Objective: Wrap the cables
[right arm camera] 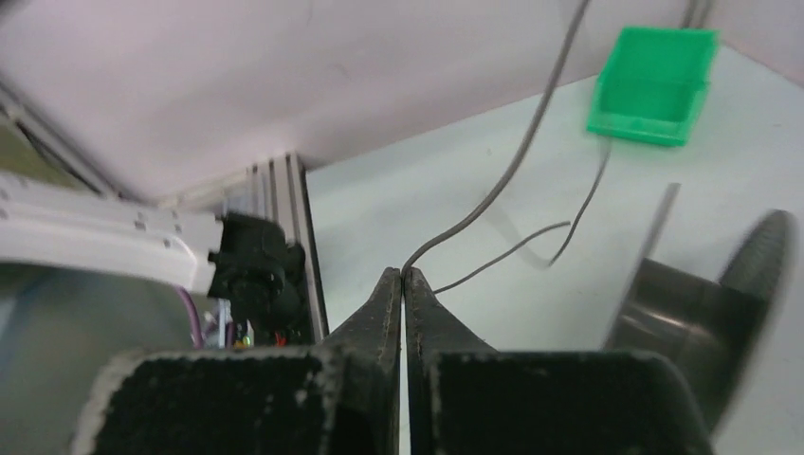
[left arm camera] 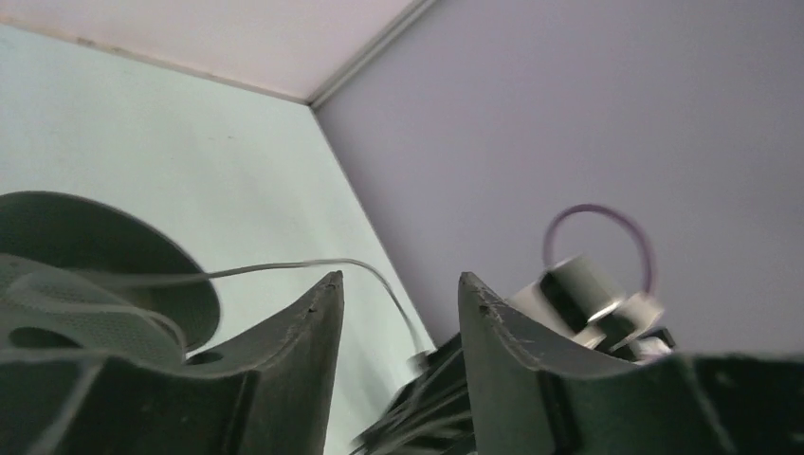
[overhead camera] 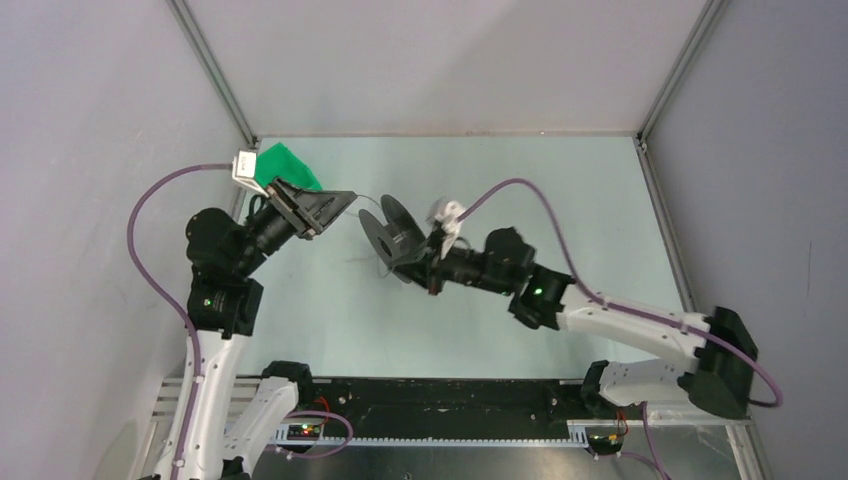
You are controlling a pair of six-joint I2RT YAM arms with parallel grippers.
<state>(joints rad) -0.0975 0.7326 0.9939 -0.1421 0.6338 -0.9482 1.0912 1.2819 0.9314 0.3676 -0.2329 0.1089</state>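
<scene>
My right tool [right arm camera: 405, 277] is pinched fully together on the thin dark-grey cable [right arm camera: 517, 161], which hangs slack by the black plastic spool [overhead camera: 392, 232]. My left tool [left arm camera: 400, 281] gapes, holding nothing, near that spool.

Pale green table [overhead camera: 330, 320], walled on three sides; green bin [overhead camera: 285, 165] resting in far corner, just behind left claw [overhead camera: 350, 198].

One cable [right arm camera: 512, 171], one spool [overhead camera: 395, 232], one bin [overhead camera: 288, 166]
</scene>
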